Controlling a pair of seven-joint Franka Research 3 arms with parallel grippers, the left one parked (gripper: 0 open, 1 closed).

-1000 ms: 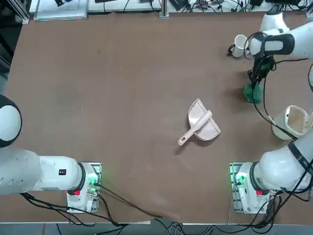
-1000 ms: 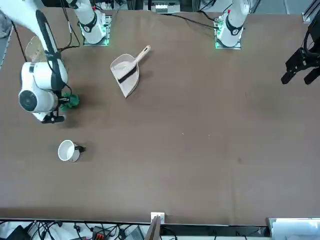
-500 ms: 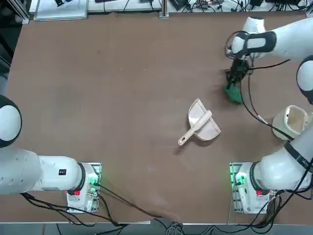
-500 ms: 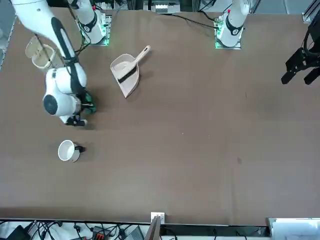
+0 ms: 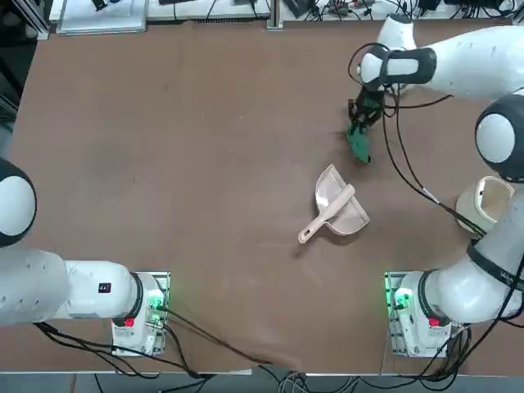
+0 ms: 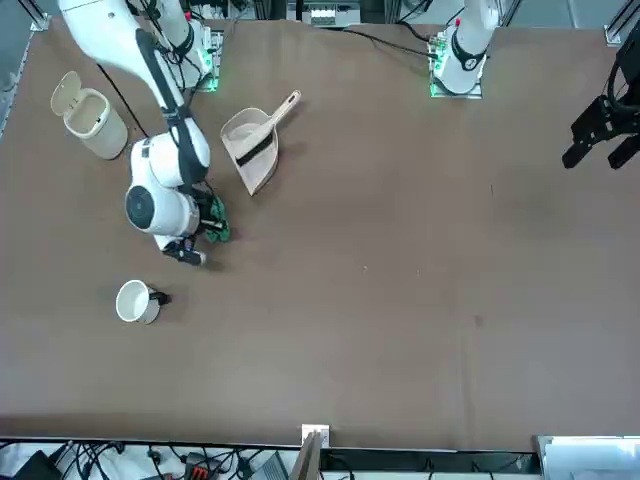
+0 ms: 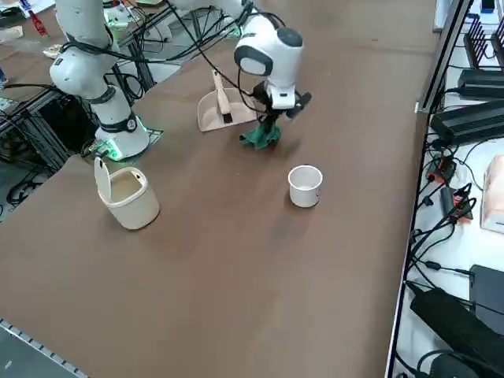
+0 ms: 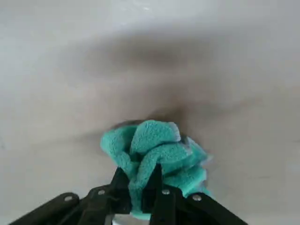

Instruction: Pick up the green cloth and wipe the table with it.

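Jaws: your right gripper (image 8: 143, 187) is clamped on the green cloth (image 8: 157, 152), folds bunched between the fingers and spilling out past their tips.
Cloth: in the jaws, hanging just beyond the fingertips over the brown table (image 5: 205, 164); you can't tell from these views whether it presses on the surface.
Slip risk: the pinch takes only part of the fabric, so drag from hard pressing could pull it out of your jaws.
Scrape risk: if you go too low or the folds shift aside, bare fingertips could rub the tabletop.
Missed-wipe risk: stay too high and the cloth would merely skim.
Dustpan: the beige dustpan (image 5: 340, 205) lies near the jaws, on the robot-base side; a stroke back that way could snag it.
Cup: the white cup (image 7: 305, 186) stands to the right of the jaws; a return swing could tip it.
Bin: the white bin (image 7: 130, 198) sits farther right, nearer the base.
Open room: widest to the left of the jaws; the far edge lies ahead of them, so shorten strokes that way.
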